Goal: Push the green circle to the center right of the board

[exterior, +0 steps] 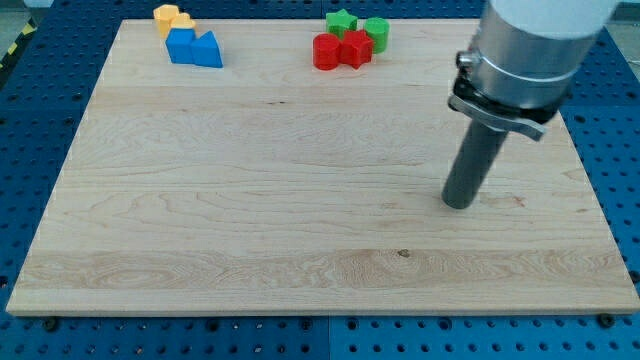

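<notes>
The green circle (377,33) sits near the view's top edge of the wooden board (250,200), right of centre. It touches a red star (355,48), with a red circle (326,52) and a green star (341,21) beside them. My tip (458,205) rests on the board at the view's right, well below and to the right of the green circle, apart from every block.
A blue block pair (194,47) and yellow blocks (172,18) sit at the view's top left. The arm's grey body (530,50) hangs over the board's top right. A blue perforated table surrounds the board.
</notes>
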